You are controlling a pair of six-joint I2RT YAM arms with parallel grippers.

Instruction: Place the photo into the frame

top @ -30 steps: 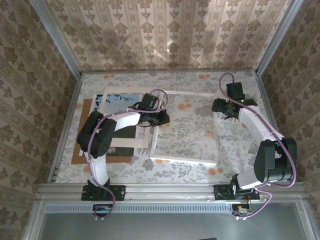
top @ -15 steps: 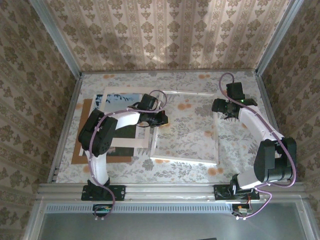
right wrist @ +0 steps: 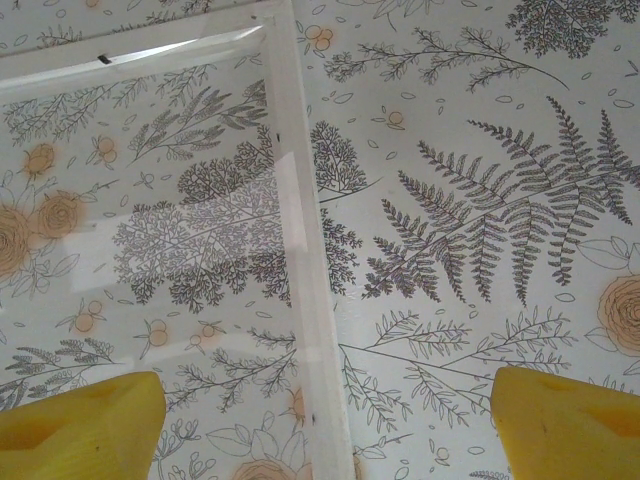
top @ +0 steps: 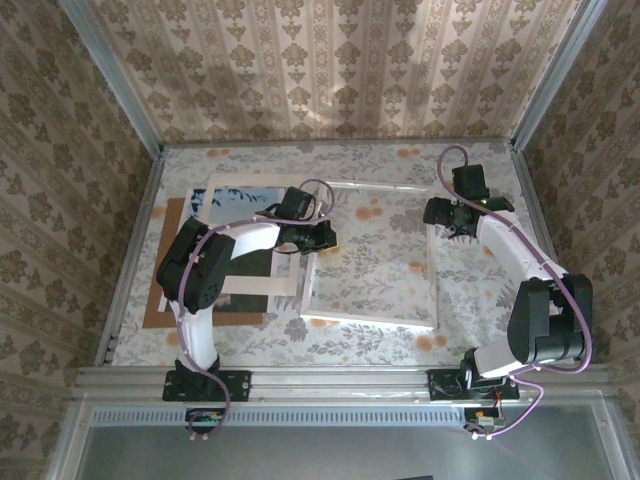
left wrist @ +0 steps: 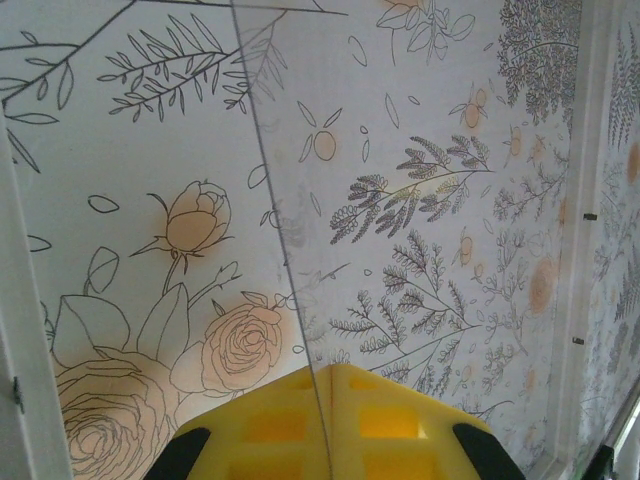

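The photo (top: pixel 243 197) lies at the left of the table (top: pixel 400 160), seen through the mat (top: pixel 250 286) window and not yet in the frame (top: pixel 368 319) beside it. The left tool (left wrist: pixel 325 372) is pinched together on the frame's clear pane at its left edge; we judge a slip or twist could drop or crack it. The right tool (top: pixel 458 232), fingers apart astride the right rail, could knock the frame askew.

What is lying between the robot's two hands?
In the top view, the frame lies between the left hand and the right hand; the flowery table shows through its pane.
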